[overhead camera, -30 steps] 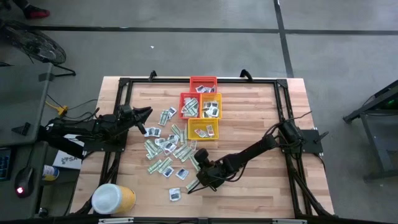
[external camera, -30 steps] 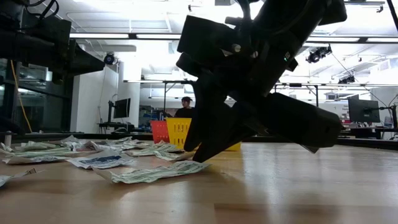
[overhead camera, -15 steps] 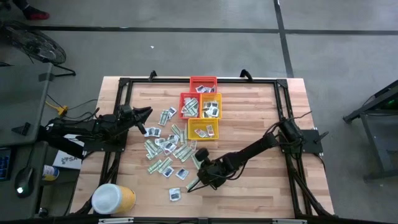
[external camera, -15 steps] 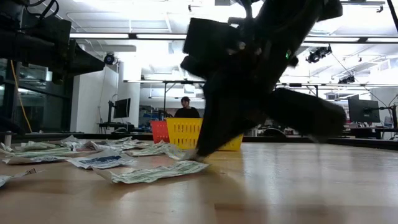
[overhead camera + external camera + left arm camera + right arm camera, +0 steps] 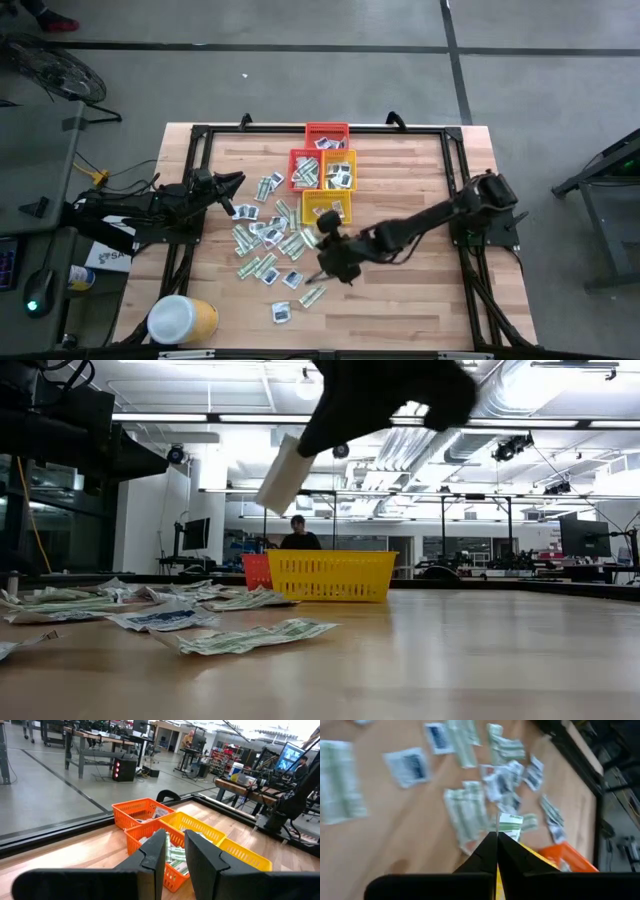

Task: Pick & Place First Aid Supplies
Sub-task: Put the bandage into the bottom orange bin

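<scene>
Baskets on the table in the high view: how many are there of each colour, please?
red baskets: 2
orange basket: 1
yellow basket: 1
Total: 4

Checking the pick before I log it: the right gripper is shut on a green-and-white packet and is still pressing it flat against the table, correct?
Not quite. The right gripper is shut on a green-and-white packet, but the low view shows that packet lifted well clear of the table.
</scene>
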Action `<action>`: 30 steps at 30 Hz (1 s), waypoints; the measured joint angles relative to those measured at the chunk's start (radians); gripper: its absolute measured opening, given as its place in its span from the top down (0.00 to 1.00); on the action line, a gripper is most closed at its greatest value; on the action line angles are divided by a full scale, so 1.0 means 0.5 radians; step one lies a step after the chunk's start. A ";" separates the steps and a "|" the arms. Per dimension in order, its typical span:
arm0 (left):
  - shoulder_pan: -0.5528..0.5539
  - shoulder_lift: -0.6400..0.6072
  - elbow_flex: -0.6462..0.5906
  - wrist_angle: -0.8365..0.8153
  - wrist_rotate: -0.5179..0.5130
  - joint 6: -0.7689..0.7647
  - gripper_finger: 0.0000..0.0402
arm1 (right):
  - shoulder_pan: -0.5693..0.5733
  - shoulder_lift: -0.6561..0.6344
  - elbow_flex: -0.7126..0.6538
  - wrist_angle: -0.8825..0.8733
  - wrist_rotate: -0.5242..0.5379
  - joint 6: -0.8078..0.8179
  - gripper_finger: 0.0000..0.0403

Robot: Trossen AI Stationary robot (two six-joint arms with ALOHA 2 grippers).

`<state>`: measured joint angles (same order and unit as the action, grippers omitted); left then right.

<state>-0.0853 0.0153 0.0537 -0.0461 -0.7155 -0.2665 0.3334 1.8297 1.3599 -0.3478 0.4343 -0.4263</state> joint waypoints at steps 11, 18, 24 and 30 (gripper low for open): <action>0.000 0.000 0.000 0.000 0.000 0.000 0.82 | -0.482 -0.014 0.000 0.184 -0.001 -0.054 1.00; 0.000 0.000 0.000 0.000 0.000 0.000 0.82 | -0.774 0.060 0.001 0.302 -0.045 -0.224 1.00; 0.000 0.000 0.000 0.000 0.000 0.000 0.82 | -0.899 0.183 0.001 0.439 -0.059 -0.318 1.00; -0.001 0.000 0.000 0.000 -0.001 0.000 0.82 | -0.946 0.272 0.001 0.488 -0.028 -0.317 1.00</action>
<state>-0.0856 0.0151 0.0538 -0.0463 -0.7159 -0.2665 -0.1396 1.9656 1.3604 -0.1036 0.4203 -0.5846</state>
